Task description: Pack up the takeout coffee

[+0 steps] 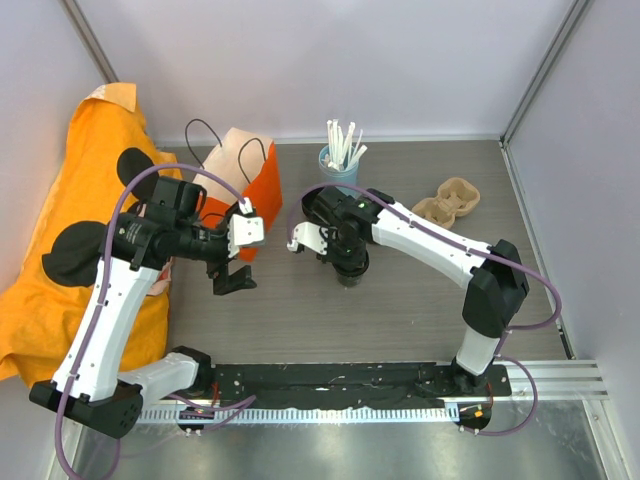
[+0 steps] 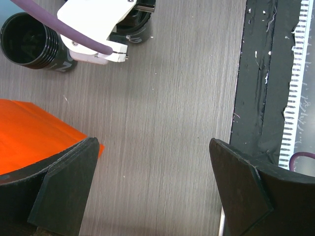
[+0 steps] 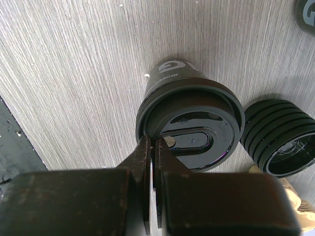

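Observation:
A black coffee cup with a black lid (image 3: 189,123) stands on the grey table. My right gripper (image 3: 153,147) is shut on the near rim of that lid; it shows in the top view (image 1: 350,265) at mid-table. A second black cup with a ribbed sleeve (image 3: 280,142) stands open beside it and also shows in the left wrist view (image 2: 29,42). The orange paper bag (image 1: 250,185) stands at the back left. My left gripper (image 1: 233,278) is open and empty over bare table, in front of the bag, whose edge (image 2: 34,132) lies by its left finger.
A blue cup of white straws (image 1: 338,165) stands behind the right gripper. A cardboard cup carrier (image 1: 447,203) lies at the back right. An orange cloth (image 1: 60,230) covers the left side. A dark round object (image 3: 307,14) sits at the frame corner.

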You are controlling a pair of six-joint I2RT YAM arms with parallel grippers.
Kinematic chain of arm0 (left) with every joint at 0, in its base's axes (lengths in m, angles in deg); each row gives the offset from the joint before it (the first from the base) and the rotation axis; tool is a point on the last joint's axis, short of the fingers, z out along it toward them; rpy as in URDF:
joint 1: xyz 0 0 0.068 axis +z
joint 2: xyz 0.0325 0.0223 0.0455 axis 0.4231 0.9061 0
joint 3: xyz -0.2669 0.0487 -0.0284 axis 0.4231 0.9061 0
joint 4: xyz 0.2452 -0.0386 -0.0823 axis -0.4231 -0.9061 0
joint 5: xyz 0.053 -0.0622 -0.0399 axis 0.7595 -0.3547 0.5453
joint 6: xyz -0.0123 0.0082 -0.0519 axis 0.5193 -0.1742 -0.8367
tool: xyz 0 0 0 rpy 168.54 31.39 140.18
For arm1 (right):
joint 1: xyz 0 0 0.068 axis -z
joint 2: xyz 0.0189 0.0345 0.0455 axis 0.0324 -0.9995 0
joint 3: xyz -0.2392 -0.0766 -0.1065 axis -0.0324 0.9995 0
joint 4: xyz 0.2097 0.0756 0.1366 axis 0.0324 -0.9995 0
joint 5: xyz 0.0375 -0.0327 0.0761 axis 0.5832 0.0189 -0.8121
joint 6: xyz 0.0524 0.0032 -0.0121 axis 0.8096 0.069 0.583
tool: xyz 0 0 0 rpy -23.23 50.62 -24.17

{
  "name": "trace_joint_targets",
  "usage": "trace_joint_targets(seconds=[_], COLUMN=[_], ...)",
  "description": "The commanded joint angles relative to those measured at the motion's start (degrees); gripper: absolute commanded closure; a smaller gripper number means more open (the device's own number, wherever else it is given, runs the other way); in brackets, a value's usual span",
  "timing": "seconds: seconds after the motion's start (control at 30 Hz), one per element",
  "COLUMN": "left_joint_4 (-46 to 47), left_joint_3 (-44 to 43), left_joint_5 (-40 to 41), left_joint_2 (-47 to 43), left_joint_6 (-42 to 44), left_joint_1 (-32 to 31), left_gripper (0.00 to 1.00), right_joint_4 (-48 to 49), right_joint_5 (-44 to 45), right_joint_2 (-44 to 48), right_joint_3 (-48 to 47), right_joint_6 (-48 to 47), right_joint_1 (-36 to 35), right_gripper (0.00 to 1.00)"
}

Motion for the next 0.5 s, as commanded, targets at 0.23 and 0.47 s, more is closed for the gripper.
trace_joint_targets(seconds=[0.23,0.47], left_joint_4=[-11.1,-11.2], left_joint_3=[-1.7,-1.9], left_joint_5=[-2.4,-2.8], left_joint_2=[0.0,-0.2], left_joint_6=[1.0,1.1], left_joint_1=[0.5,0.8], left_gripper=[0.00,0.00], right_joint_4=[1.6,2.0], right_joint_5=[0.9,0.9], right_joint_2=[0.0,0.0], right_joint_3=[1.7,1.8], right_joint_6=[0.9,0.9], right_joint_1=[-0.4,-0.4], right_gripper=[0.99,0.99])
